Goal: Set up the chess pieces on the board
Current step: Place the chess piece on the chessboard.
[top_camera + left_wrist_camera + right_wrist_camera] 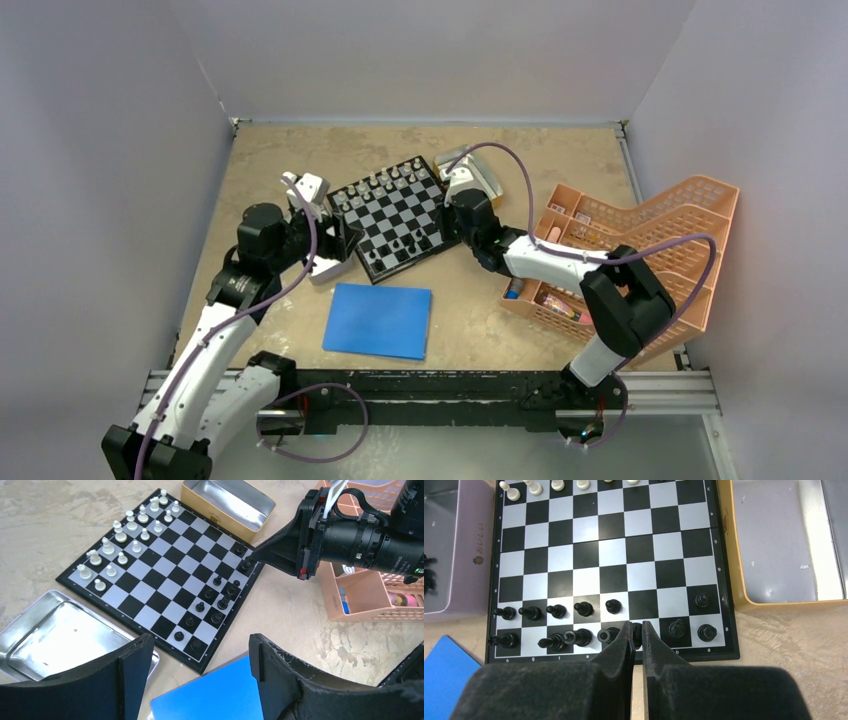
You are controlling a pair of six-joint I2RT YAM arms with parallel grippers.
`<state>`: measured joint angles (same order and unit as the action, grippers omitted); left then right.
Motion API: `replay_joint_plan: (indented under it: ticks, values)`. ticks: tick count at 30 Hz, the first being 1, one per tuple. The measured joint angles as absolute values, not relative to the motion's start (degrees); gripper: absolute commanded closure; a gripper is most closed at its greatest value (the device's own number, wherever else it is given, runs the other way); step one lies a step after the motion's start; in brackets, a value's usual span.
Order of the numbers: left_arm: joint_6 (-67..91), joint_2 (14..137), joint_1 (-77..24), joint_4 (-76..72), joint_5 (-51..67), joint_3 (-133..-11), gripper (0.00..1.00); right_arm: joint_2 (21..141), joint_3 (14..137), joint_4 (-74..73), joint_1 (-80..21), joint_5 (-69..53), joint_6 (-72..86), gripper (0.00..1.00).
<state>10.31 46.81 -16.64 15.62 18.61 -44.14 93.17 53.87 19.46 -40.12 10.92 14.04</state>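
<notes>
My L arm (215,330) bends in from the left. The L gripper (200,642) hangs by the left edge of the chessboard (614,555), fingers wide apart, nothing in them. My R arm (545,260) stretches low from the right. The R gripper (636,627) is pinched on a black piece (637,636) in the back row. On the board I count 16 white pieces (131,519) and 13 black pieces (583,609), incl. the pinched one. Nearby: silver tray (50,635), gold-edged tin (235,505), blue sheet (378,320).
</notes>
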Motion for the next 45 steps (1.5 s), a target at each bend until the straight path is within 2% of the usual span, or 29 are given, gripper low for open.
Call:
replay_joint_plan:
  ticks: [8,19,27,45]
  values:
    - [8.1,40.8,-16.6,17.4,13.3,-44.1,0.31,92.2,54.0,19.2,-41.5,11.3,15.6,0.99]
    - [8.0,35.4,-16.6,19.0,-1.8,-44.1,0.28,90.8,54.8,20.4,-51.8,12.8,20.0,0.97]
    - [8.4,31.3,-16.6,19.4,-10.0,-43.9,0.27,96.8,56.8,22.2,-56.1,15.6,21.4,0.97]
    - [8.3,30.0,-16.6,19.2,-11.8,-43.2,0.27,105.9,59.1,24.6,-57.7,20.2,19.0,0.97]
